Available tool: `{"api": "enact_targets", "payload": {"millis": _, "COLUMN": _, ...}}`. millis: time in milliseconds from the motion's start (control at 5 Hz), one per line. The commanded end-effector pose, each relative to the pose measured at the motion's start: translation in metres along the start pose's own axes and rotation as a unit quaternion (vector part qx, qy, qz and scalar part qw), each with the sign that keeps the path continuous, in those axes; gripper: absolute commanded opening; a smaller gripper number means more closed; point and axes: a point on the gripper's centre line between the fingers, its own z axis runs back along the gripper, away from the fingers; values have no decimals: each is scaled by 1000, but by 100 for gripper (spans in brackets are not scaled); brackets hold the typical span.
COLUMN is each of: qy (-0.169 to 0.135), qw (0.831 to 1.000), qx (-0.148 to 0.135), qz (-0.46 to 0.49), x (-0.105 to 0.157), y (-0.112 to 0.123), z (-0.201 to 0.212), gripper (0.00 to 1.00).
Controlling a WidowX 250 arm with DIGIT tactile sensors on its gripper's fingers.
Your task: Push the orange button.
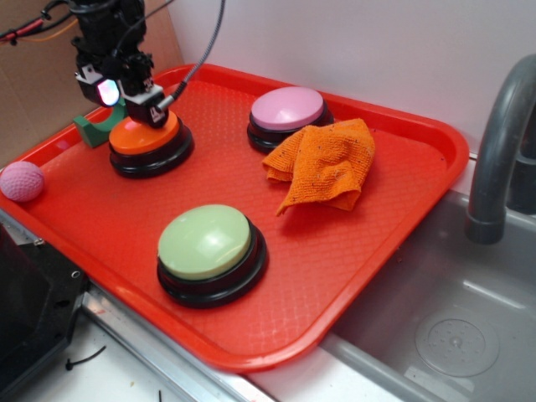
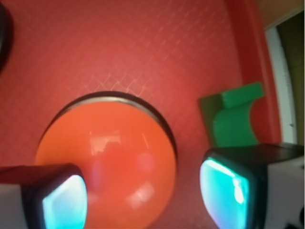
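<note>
While a red tray (image 1: 402, 243) covers our tabletop beside a grey sink (image 1: 452, 335), the orange button (image 1: 144, 136) sits near its far-left corner. Our pincer (image 1: 126, 96), fingers spread wide and holding nothing, hangs directly over the dome.

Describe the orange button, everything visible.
The orange button is a smooth, glossy domed orange cap, plastic by the look, on a wider round black base. It sits upright on the red tray near its far left corner, beside a green block. The gripper is right over it, low on the cap; actual contact cannot be confirmed. In the wrist view the dome fills the space between the two fingers and shows bright reflections.
</note>
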Motion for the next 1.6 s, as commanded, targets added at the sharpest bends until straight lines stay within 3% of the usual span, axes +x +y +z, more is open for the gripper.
{"api": "enact_targets", "payload": {"millis": 0, "qy": 10, "qw": 1000, "qx": 14, "qz": -3, "x": 5, "y": 1, "z": -12, "gripper": 100}}
{"api": "enact_targets", "payload": {"millis": 600, "qy": -18, "qw": 999, "qx": 13, "qz": 35, "x": 16, "y": 23, "z": 41, "gripper": 100}}
{"api": "enact_targets", "payload": {"millis": 800, "qy": -35, "qw": 999, "qx": 6, "qz": 40, "x": 9, "y": 27, "z": 62, "gripper": 100}}
{"api": "enact_targets", "payload": {"millis": 1000, "qy": -41, "qw": 998, "qx": 20, "qz": 50, "x": -5, "y": 26, "z": 80, "gripper": 100}}
{"api": "enact_targets", "payload": {"millis": 1400, "qy": -46, "qw": 997, "qx": 15, "qz": 63, "x": -14, "y": 31, "z": 97, "gripper": 100}}
